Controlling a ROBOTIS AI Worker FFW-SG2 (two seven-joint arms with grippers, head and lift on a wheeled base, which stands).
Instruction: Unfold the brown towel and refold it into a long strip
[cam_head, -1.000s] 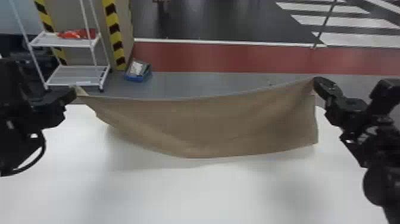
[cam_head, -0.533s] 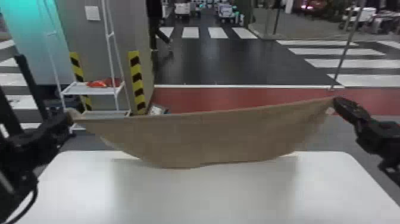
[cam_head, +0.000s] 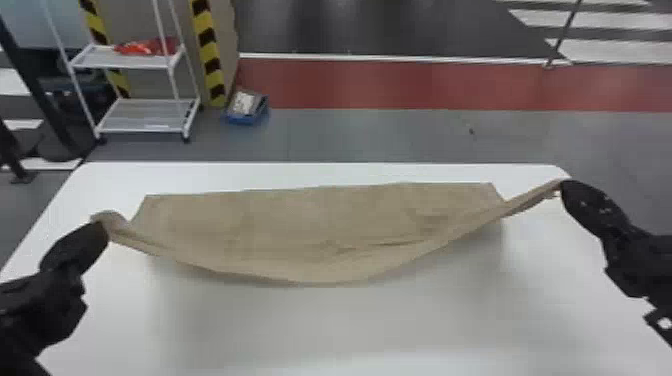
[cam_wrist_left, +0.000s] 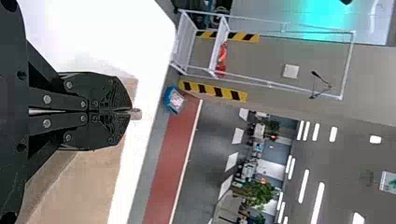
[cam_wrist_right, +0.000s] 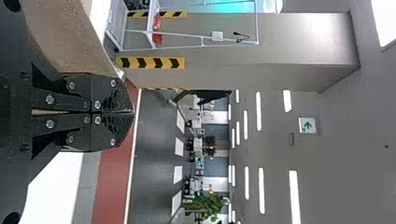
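Hung between two arms a second earlier, a brown cloth towel (cam_head: 310, 215) has come down over a white, smooth tabletop (cam_head: 325, 325), its far edge now laid near the tabletop's far edge. The black left end effector (cam_head: 102, 230), by the tabletop's left edge, is pinched tight on one near corner of the towel, a bit of cloth poking past its fingertips in the left wrist view. The black right end effector (cam_head: 562, 187), near the tabletop's far right corner, is clamped on the other near corner. Between them the held edge sags toward the robot, with shallow creases across the right half.

The step in hand appears to be spreading the towel, an early stage with the lengthwise folding ahead; whether the cloth lies in one layer or more cannot be told. Good work here would bring both corners down together, at an even pace, drawing gently toward the tabletop's near edge so the sag and creases pull out. Too hard a tug could drag the far edge out of line; too little may leave the middle bunched. The corners are best let go only once they rest on the surface, square with the far ones, so the long strip starts straight.
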